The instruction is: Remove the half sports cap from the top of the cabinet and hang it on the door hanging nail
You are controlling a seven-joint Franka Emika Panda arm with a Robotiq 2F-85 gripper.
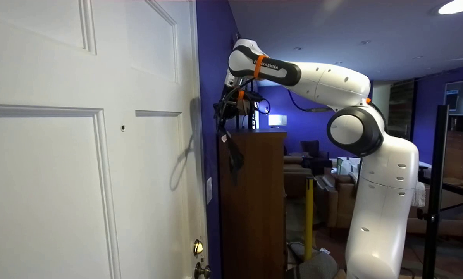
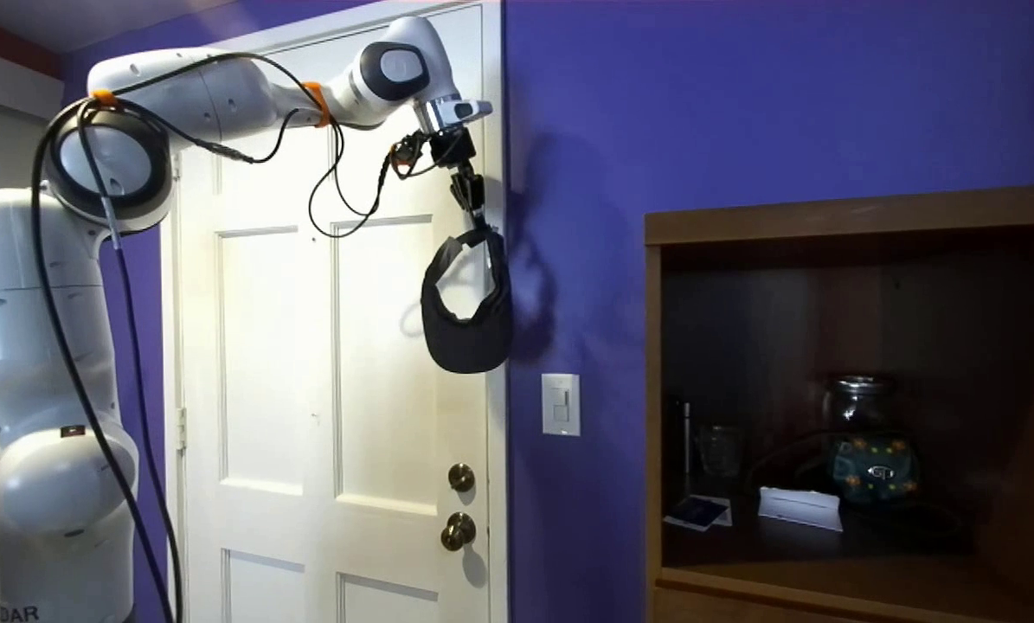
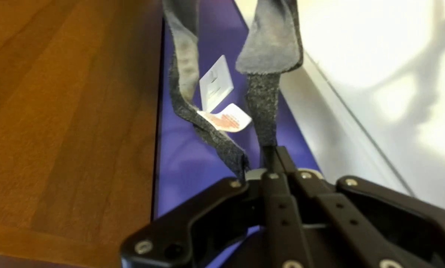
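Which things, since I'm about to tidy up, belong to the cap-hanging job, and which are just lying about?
For the job: gripper, black cap, brown cabinet, white door, likely the nail, a dark dot on that door.
Just lying about, inside the cabinet: silver-topped jar, flowered pouch, white card, dark leaflet.

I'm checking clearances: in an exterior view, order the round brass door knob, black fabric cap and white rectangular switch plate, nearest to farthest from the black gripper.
1. Cap: hanging from the gripper.
2. Switch plate: lower, on purple wall.
3. Door knob: lowest, on white door.
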